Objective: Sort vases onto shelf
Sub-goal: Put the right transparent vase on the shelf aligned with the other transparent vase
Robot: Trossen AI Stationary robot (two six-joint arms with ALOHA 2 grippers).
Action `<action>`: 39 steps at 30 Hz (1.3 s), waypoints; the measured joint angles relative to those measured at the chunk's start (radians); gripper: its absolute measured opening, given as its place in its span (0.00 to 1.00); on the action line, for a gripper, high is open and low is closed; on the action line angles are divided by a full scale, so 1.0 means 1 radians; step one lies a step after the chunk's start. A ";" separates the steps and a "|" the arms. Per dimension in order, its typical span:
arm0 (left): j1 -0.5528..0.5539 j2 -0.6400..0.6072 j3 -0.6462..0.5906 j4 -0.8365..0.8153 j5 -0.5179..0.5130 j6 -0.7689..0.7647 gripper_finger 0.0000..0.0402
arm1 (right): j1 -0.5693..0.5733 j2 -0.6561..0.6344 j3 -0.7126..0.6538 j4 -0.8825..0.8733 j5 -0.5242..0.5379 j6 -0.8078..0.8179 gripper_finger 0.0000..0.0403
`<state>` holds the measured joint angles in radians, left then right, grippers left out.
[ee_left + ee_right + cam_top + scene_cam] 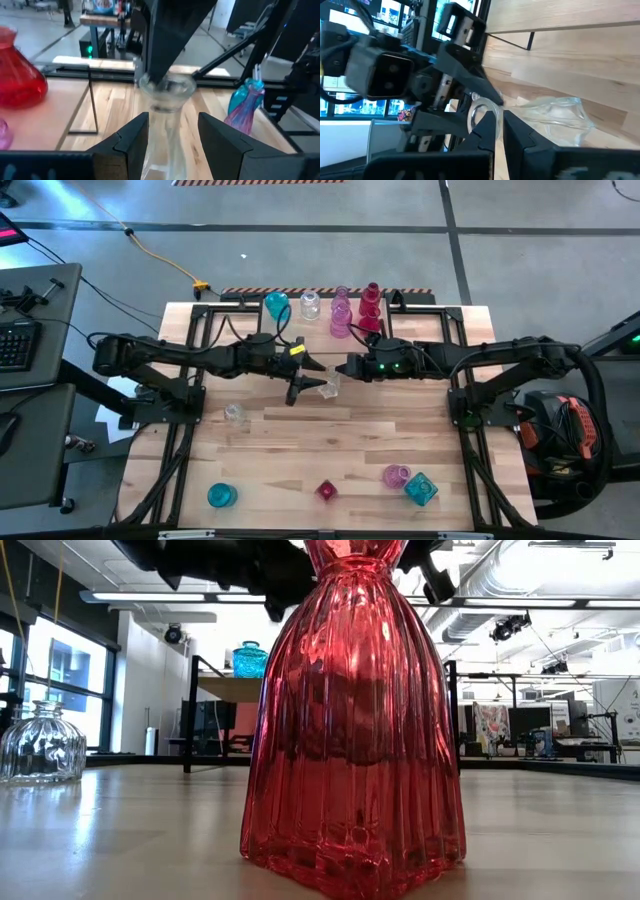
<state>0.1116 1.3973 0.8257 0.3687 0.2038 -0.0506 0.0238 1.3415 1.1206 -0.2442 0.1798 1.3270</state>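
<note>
High view: left claw (305,387) spread around clear vase (327,386) mid-surface (380,440), right claw (343,369) pinched shut on its rim, apparently; blurry in wrist views.

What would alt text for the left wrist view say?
A clear glass vase stands between the left gripper's spread dark fingers, while the right gripper pinches its flared rim from above. A red vase sits off to one side and a teal and a pink vase to the other, on the light wood table.
</note>
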 joint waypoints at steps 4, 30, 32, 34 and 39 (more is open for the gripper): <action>0.007 0.012 0.000 0.004 -0.003 0.000 0.40 | 0.000 0.000 0.000 0.006 -0.001 0.000 0.00; 0.014 0.014 -0.001 0.050 -0.007 0.001 0.40 | 0.000 0.034 0.000 0.117 0.008 0.008 0.00; 0.014 0.014 -0.001 0.050 -0.007 0.003 0.40 | 0.000 0.055 0.000 0.135 0.005 0.008 0.00; 0.014 0.014 -0.001 0.049 -0.007 0.003 0.40 | 0.000 0.068 0.000 0.149 0.002 0.008 0.00; 0.014 0.014 -0.001 0.042 -0.007 0.003 0.40 | 0.000 0.067 -0.001 0.164 0.003 0.001 0.00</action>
<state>0.1257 1.4113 0.8246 0.4109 0.1964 -0.0479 0.0238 1.4082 1.1200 -0.0803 0.1825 1.3275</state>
